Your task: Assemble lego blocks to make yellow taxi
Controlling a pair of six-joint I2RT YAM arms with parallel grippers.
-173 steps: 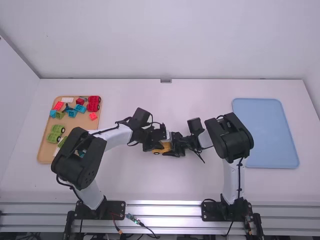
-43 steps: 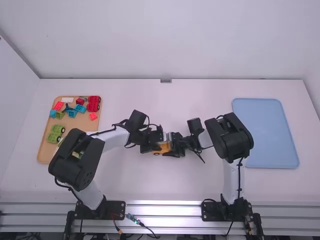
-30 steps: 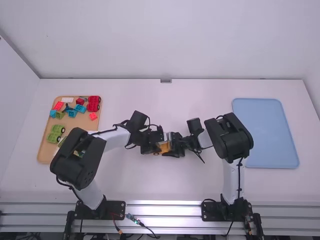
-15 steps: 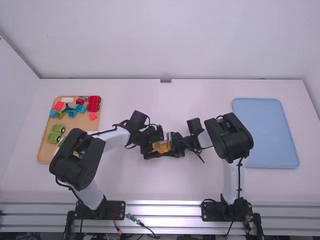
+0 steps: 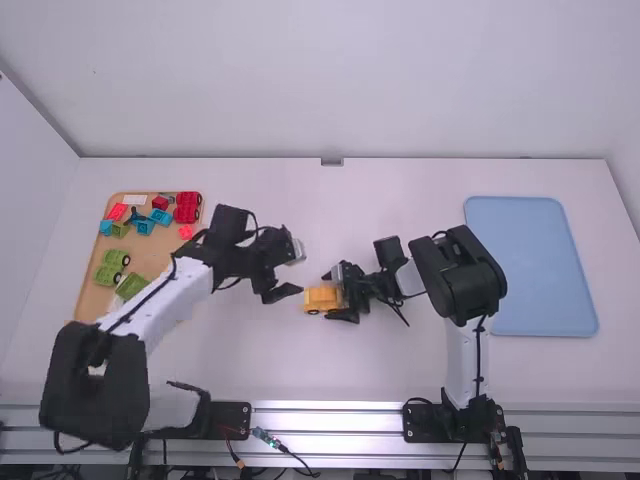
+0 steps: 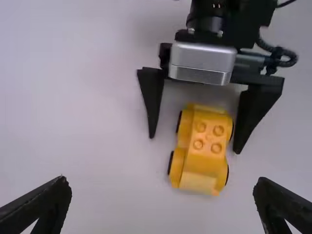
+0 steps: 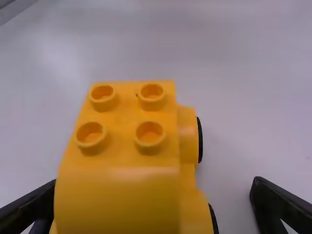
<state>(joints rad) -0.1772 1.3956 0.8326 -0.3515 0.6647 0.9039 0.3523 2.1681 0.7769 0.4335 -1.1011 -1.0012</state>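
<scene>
Your left gripper [image 5: 296, 271] gapes empty between tan tray [image 5: 90, 306] and yellow car [image 6: 204, 163]. Your wide-open right gripper [image 5: 328, 298] straddles the car, seemingly touching.

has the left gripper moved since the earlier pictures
Yes. In the high view, the left gripper has drawn back from the yellow car, toward the tan tray on the table.

Yellow car [image 5: 321, 299] with black wheels [image 7: 200, 140] between the black fingers [image 6: 260, 109] of my right gripper [image 5: 327, 297], pale blue tray [image 5: 530, 265] to its right, red, green and blue blocks [image 5: 187, 214] on a tan tray [image 5: 88, 308] left of my black left gripper [image 5: 293, 271]
</scene>
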